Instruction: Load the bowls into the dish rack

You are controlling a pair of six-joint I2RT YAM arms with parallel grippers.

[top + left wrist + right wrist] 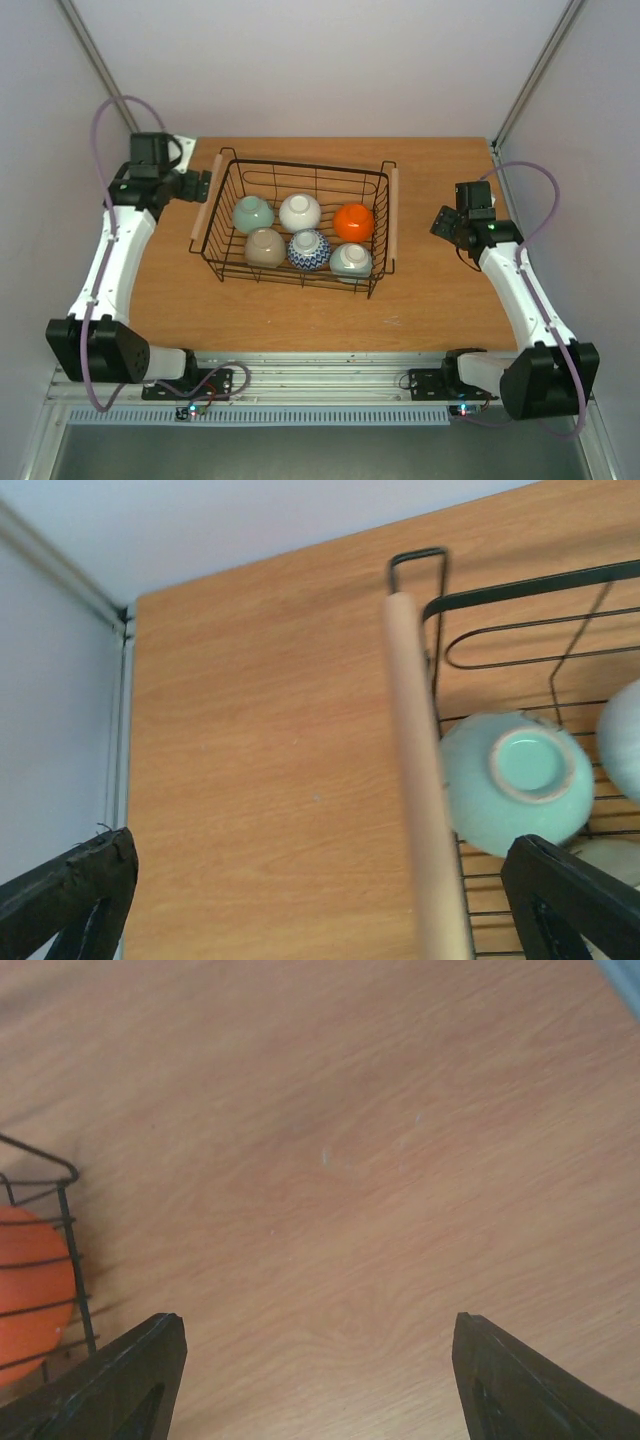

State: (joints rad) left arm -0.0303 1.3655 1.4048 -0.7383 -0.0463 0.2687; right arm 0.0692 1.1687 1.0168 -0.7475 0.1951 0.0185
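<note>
The black wire dish rack (232, 160) with two wooden bar handles stands mid-table. Inside it, upside down, sit the celadon bowl (253, 213), white bowl (300, 211), orange bowl (354, 221), beige bowl (265, 247), blue-and-white bowl (309, 250) and grey-green bowl (351, 261). My left gripper (205, 184) is open and empty, over the rack's left handle (415, 770); the celadon bowl (512, 780) shows beside it. My right gripper (441, 222) is open and empty over bare table, right of the rack; the orange bowl (30, 1290) shows behind the rack wire.
The wooden table (440, 300) ends at a metal rail at the near edge. Grey walls and frame posts close in the left, right and far sides. Purple cables loop above both arms.
</note>
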